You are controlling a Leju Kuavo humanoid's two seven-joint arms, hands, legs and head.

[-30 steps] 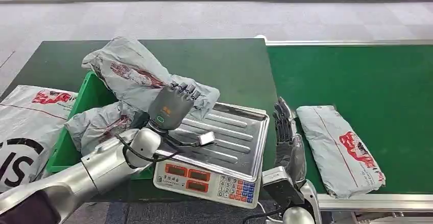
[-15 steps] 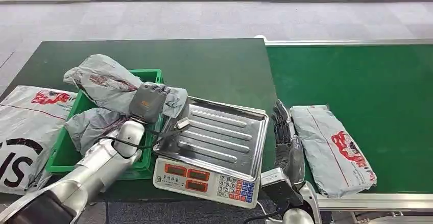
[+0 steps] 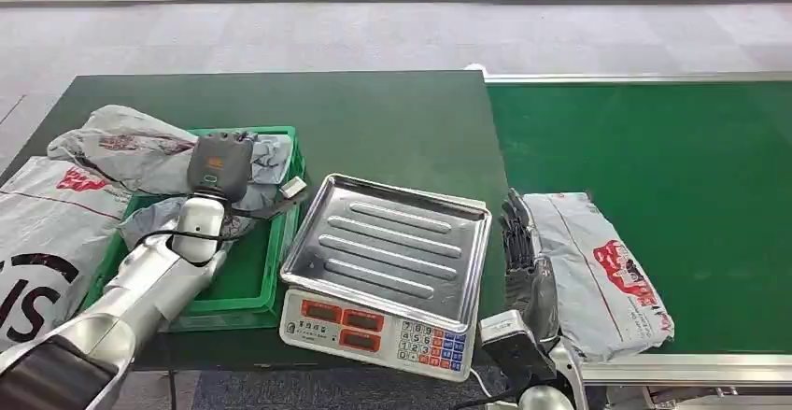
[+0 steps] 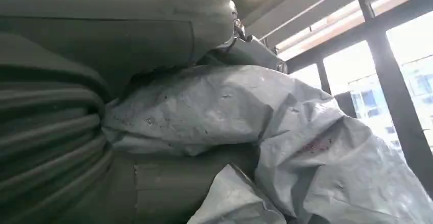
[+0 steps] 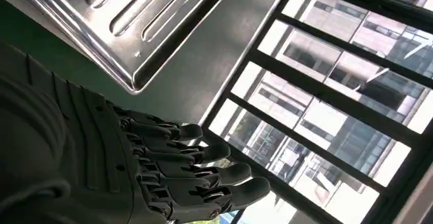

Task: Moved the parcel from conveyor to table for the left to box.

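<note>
My left hand (image 3: 220, 165) grips a crumpled grey parcel (image 3: 131, 151) with red print and holds it over the far part of the green box (image 3: 257, 284). In the left wrist view the parcel (image 4: 306, 147) bulges between the grey thumb (image 4: 112, 25) and the palm. A second grey parcel (image 3: 177, 220) lies inside the box. On the green conveyor (image 3: 672, 158) lies a flat grey parcel (image 3: 602, 275). My right hand (image 3: 525, 256) stands at its left edge with fingers straight and apart (image 5: 204, 175), holding nothing; I cannot tell whether they touch.
A scale with a steel tray (image 3: 388, 242) and keypad stands between box and conveyor; the tray's corner (image 5: 127, 25) appears in the right wrist view. A large white sack (image 3: 42, 242) lies left of the box. The dark green table (image 3: 392, 120) stretches behind.
My left hand carried its parcel leftward, from above the scale tray to over the box. The conveyor parcel slid left toward my right hand, which hardly moved.
</note>
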